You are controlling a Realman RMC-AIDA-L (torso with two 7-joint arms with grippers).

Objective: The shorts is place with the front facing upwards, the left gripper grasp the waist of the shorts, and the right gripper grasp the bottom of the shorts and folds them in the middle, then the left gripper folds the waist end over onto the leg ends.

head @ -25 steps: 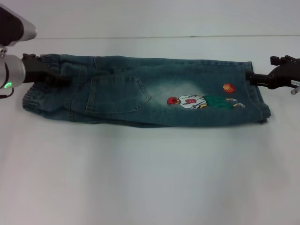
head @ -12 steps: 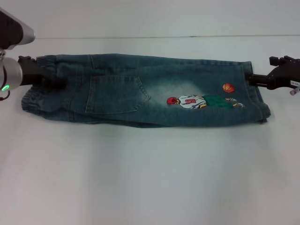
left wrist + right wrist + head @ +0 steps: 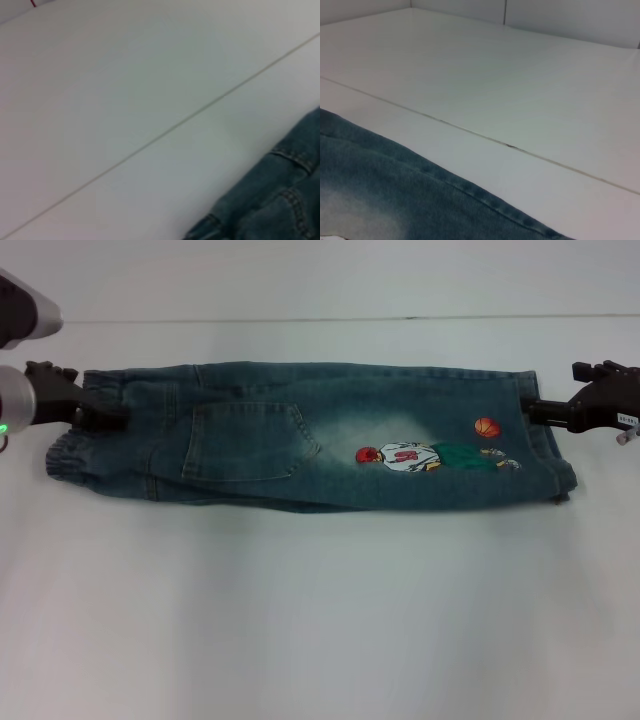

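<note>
The left arm ends in a rounded silver-grey casing with a small green light glowing on it, and a second pale silver housing shows above it. Its left tool (image 3: 100, 410) is matte black and blocky. The right tool (image 3: 535, 410) is also matte black, angular, with a thin forward bar, a small white label and a pale stub beneath.

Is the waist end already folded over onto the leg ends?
No, the shorts lie stretched full length on the table, waistband far left, leg ends far right.
</note>
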